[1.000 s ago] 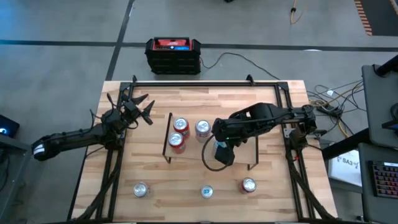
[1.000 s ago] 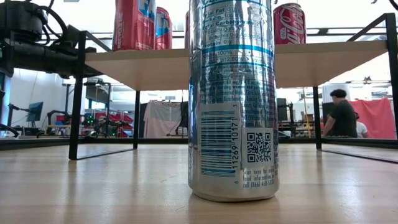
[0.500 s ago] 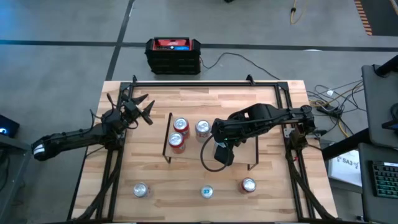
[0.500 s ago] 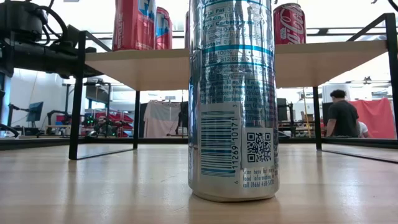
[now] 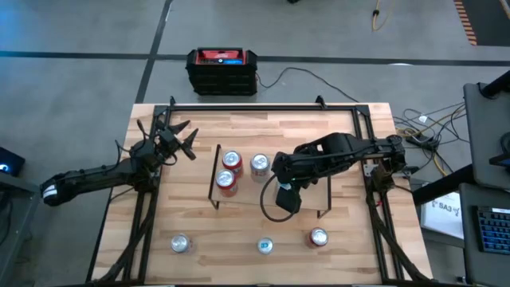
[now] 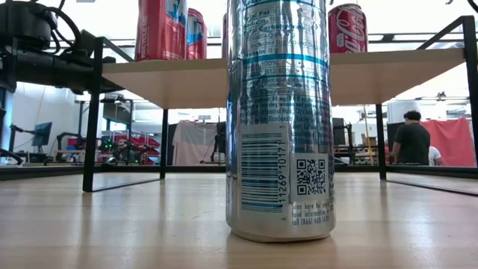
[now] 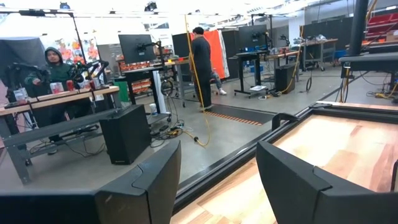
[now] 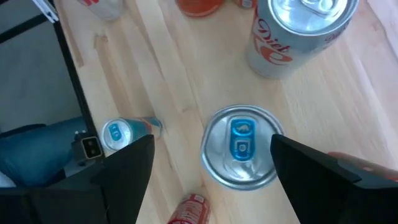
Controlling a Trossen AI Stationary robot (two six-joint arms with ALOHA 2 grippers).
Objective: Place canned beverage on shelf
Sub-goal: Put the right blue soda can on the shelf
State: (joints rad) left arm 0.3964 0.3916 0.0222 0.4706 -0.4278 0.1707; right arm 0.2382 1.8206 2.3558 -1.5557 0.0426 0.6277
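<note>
A robotics lab: workbenches [image 7: 59, 99] with monitors [image 7: 137, 46], cables, and other robot arms [image 6: 123, 149].

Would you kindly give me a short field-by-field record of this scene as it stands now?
shelf: mid-table, five cans on it
right claw: open, straddling blue-tab can on shelf
other shelf cans: three red, one silver
table cans: three in a row, off the shelf
left claw: open, empty, at table's left
</note>
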